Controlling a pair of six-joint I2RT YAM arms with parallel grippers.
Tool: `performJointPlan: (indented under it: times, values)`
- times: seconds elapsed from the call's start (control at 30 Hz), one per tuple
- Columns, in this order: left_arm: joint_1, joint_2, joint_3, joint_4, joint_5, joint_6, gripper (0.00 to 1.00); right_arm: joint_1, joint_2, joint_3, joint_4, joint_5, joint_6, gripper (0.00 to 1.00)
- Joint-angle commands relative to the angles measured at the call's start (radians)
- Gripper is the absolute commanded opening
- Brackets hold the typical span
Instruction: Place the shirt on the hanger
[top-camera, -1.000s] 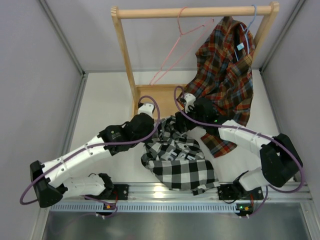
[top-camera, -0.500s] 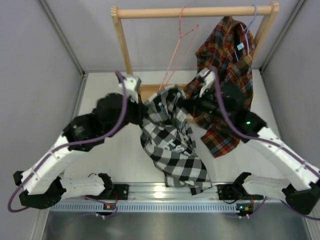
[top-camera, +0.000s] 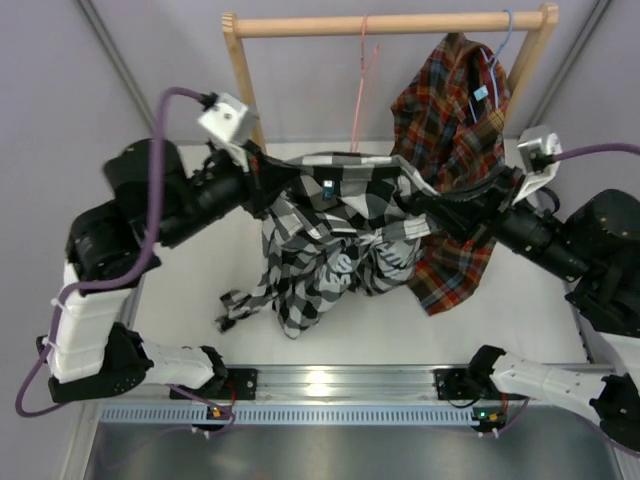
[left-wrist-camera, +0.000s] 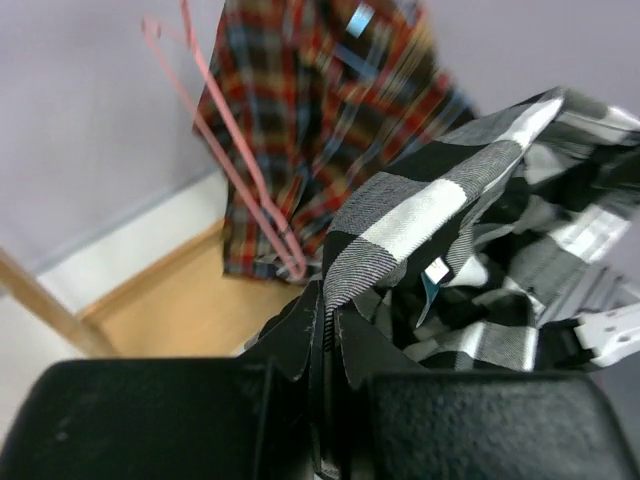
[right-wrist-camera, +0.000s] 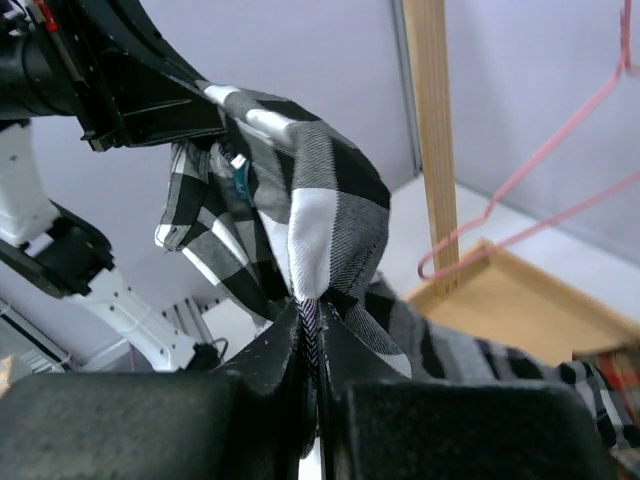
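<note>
Top view: bright, even, diffuse light from overhead; background sharp, moving arms and grippers blurred. Soft, faint shadow on the table beneath the shirt, at centre. Small glare patch on the metal rail at 6 o'clock. Walls lean outward toward the edges.
Left wrist view: plaid shirt at 12 o'clock smeared by blur; checked folds at 3 o'clock likewise.
Right wrist view: central fabric fold crisp; hanger at 2 o'clock soft; foreground at 6 o'clock dark, detail lost.
</note>
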Motion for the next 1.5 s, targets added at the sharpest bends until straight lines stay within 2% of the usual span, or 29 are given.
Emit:
performJointPlan:
  times: [0.0,0.07,0.13,0.2,0.23,0.3,0.33,0.4,0.47,0.57,0.63,0.67,0.7,0.77,0.8,0.83,0.9,1.03,1.27,1.37,1.43,1.47]
  values:
    - [0.008,0.009,-0.154,-0.029,-0.12,0.012,0.0,-0.009,-0.077,-0.103,-0.058,0.109,0.072,0.0]
    - [0.008,-0.005,-0.242,-0.029,-0.116,-0.001,0.0,-0.009,-0.12,-0.197,-0.058,0.136,0.112,0.0]
    - [0.008,-0.036,-0.395,-0.018,-0.096,-0.028,0.0,-0.009,-0.144,-0.273,-0.063,0.17,0.141,0.0]
    - [0.008,-0.067,-0.53,0.025,-0.062,-0.057,0.0,-0.009,-0.19,-0.428,-0.063,0.191,0.167,0.0]
    - [0.008,-0.094,-0.667,0.049,-0.057,-0.074,0.0,-0.009,-0.208,-0.482,-0.054,0.216,0.195,0.0]
    - [0.006,-0.119,-0.809,0.16,-0.05,-0.117,0.0,-0.009,-0.267,-0.64,-0.048,0.28,0.235,0.0]
    - [0.008,-0.136,-0.931,0.206,-0.054,-0.133,0.0,-0.009,-0.287,-0.73,-0.042,0.299,0.267,0.0]
    - [0.008,-0.143,-1.035,0.355,-0.098,-0.197,0.0,-0.009,-0.325,-0.806,-0.041,0.39,0.301,0.0]
    - [0.009,-0.121,-1.113,0.431,-0.154,-0.234,0.0,-0.011,-0.33,-0.899,-0.049,0.455,0.345,0.0]
    - [0.008,-0.05,-1.088,0.478,-0.247,-0.271,0.0,-0.012,-0.27,-0.947,-0.061,0.541,0.359,0.0]
    - [0.008,-0.024,-1.06,0.488,-0.231,-0.245,0.0,-0.012,-0.224,-0.921,-0.08,0.541,0.324,0.14]
    - [0.008,-0.004,-1.034,0.491,-0.149,-0.229,0.0,-0.014,-0.215,-0.906,-0.084,0.529,0.303,0.28]
    - [0.008,0.004,-1.026,0.496,-0.102,-0.194,0.0,-0.012,-0.213,-0.887,-0.092,0.517,0.283,0.59]
    - [0.008,0.015,-1.021,0.514,-0.016,-0.157,0.0,-0.014,-0.224,-0.831,-0.085,0.488,0.191,0.74]
    - [0.008,0.024,-1.025,0.516,0.055,-0.119,0.0,-0.014,-0.229,-0.815,-0.063,0.403,0.145,0.81]
    - [0.006,0.028,-1.028,0.516,0.077,-0.105,0.0,-0.014,-0.232,-0.791,-0.01,0.347,0.043,0.83]
    - [0.008,0.028,-1.04,0.517,0.099,-0.091,0.0,-0.014,-0.215,-0.765,0.033,0.221,-0.039,0.89]
    - [0.008,-0.033,-1.107,0.559,0.131,-0.085,0.0,-0.014,-0.082,-0.691,0.102,0.093,-0.211,0.9]
    - [0.006,-0.148,-1.17,0.606,0.283,-0.059,0.0,-0.014,0.075,-0.694,0.276,-0.123,-0.375,0.83]
    - [0.008,-0.177,-1.186,0.606,0.291,-0.053,0.0,-0.012,0.132,-0.7,0.311,-0.126,-0.431,0.8]
    - [0.006,-0.188,-1.193,0.605,0.308,-0.047,0.0,-0.015,0.181,-0.685,0.32,-0.12,-0.455,0.75]
    - [0.006,-0.191,-1.196,0.606,0.308,-0.042,0.0,-0.015,0.193,-0.68,0.328,-0.146,-0.464,0.65]
